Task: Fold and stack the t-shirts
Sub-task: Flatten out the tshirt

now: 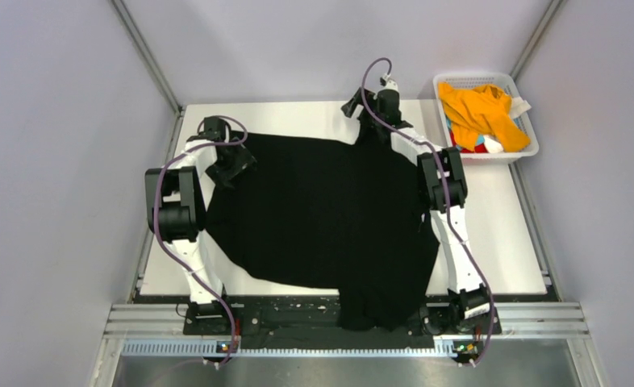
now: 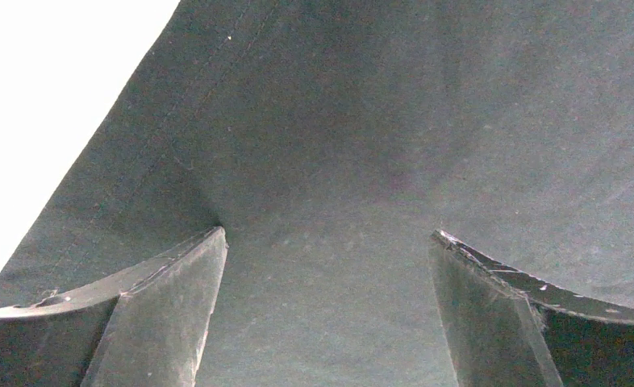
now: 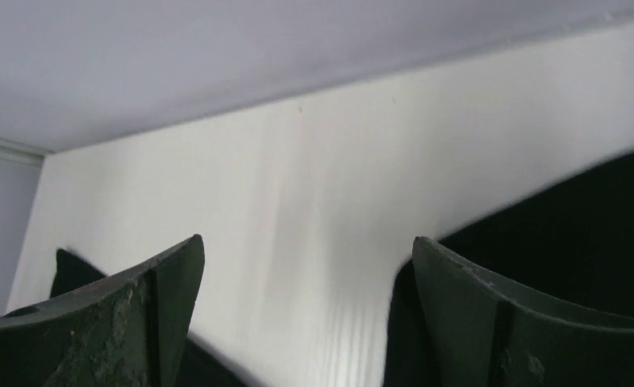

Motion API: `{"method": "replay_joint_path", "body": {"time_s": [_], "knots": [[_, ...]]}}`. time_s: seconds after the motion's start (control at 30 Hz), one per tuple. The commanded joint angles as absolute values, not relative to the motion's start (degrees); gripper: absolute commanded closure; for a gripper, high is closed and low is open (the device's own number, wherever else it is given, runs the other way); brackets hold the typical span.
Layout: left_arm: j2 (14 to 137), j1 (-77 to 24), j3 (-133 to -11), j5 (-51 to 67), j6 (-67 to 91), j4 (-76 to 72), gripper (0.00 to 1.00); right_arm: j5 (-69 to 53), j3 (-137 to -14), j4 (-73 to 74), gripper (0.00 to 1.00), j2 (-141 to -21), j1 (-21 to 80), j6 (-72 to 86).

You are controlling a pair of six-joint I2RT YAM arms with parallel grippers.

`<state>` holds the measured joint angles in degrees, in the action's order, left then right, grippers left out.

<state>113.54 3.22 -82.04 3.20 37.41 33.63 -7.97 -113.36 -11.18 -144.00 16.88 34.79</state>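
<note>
One white tabletop point(image 1: 499, 242) carries the scene. Most of it is covered by the black shirt point(image 1: 330, 218), which lies spread out and unfolded, reaching from the far middle to the near edge, where a corner hangs over between the arm bases.

The left arm point(image 1: 177, 205) bends over the shirt's left edge. The right arm point(image 1: 447, 201) runs along its right side and reaches to its far edge.

At the far right corner sits the basket point(image 1: 507, 155), apart from the black shirt. The orange shirt point(image 1: 479, 109) lies crumpled inside it and fills most of it. Bits of red point(image 1: 461, 145) and white point(image 1: 493, 145) cloth show at its near end, under the orange one.

The left end effector point(image 2: 327, 235) is at the black shirt's far left corner, fingers spread wide, with dark cloth filling the space between them. It grasps nothing.

The right end effector point(image 3: 306, 242) is at the shirt's far edge, also released, with bare tabletop between its fingers and black cloth to the right and at lower left.
</note>
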Motion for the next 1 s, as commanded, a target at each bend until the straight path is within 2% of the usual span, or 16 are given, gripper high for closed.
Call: {"method": "replay_joint_path", "body": {"time_s": [0.0, 0.13, 0.27, 0.5, 0.73, 0.97], "knots": [[114.09, 3.34, -83.68, 2.43, 36.57, 34.08, 0.01, -10.25, -129.58, -9.96, 0.02, -152.32, 18.44, 38.64], [113.31, 3.30, -84.56, 2.50, 36.40, 34.58, 0.01, -10.24, -130.56, -8.67, 0.01, -150.64, 18.44, 37.42], [110.71, 3.19, -84.50, 3.68, 36.23, 34.00, 0.01, -8.31, -123.89, -6.31, 0.01, -142.34, 18.45, 31.60], [103.31, 0.29, -78.23, 4.10, 36.09, 32.52, 0.01, -1.01, -96.94, -8.89, 0.01, -122.07, 19.02, 25.96], [92.34, -5.75, -65.29, 3.40, 37.48, 31.99, 0.01, 1.06, -70.71, -12.62, 0.01, -102.82, 19.80, 28.66], [84.05, -8.83, -50.85, 0.58, 41.71, 32.93, 0.01, 0.37, -51.95, -12.44, 0.01, -91.62, 22.13, 32.89]]}}
